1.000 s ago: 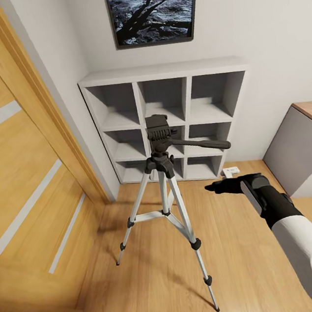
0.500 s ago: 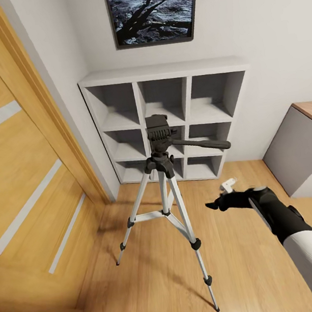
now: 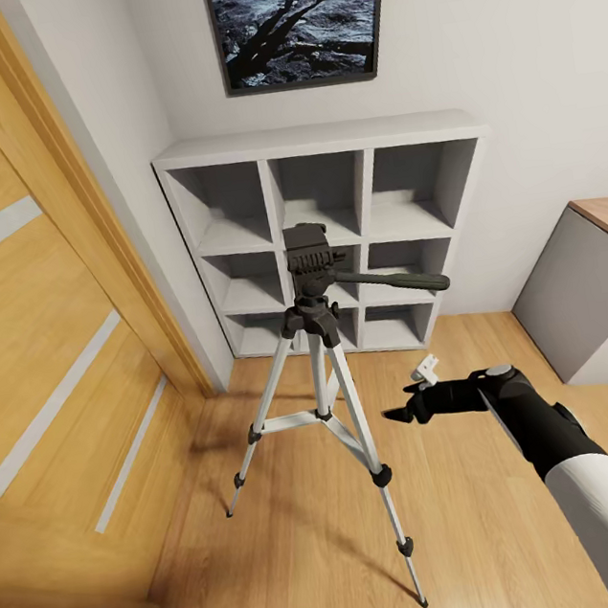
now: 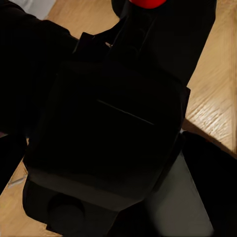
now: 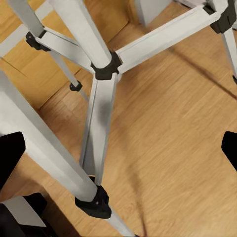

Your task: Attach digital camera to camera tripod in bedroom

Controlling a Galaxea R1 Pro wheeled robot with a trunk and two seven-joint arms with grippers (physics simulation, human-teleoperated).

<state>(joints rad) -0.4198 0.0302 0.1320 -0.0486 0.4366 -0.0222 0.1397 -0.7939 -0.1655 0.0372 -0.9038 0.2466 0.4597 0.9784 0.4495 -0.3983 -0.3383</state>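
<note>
The camera tripod [image 3: 313, 327] stands on the light wood floor before the white shelving, its silver legs spread and its black head [image 3: 308, 250] bare, the pan handle [image 3: 400, 282] pointing right. My right gripper [image 3: 408, 410] hangs open just right of the legs, at about mid height. In the right wrist view the tripod's legs and brace hub [image 5: 107, 66] pass close between the spread fingertips [image 5: 10, 155]. The left wrist view has the black digital camera [image 4: 113, 128] pressed right up to it, its red button [image 4: 147, 2] at the edge, and my left gripper is shut on it.
White cube shelving [image 3: 327, 194] stands against the back wall under a framed picture [image 3: 297, 15]. A wooden door [image 3: 37, 332] is at the left. A grey desk with a wood top [image 3: 602, 291] is at the right. A small white piece [image 3: 426, 370] shows beside the right gripper.
My right gripper has moved down and to the left, closer to the tripod's legs. The tripod has not moved.
</note>
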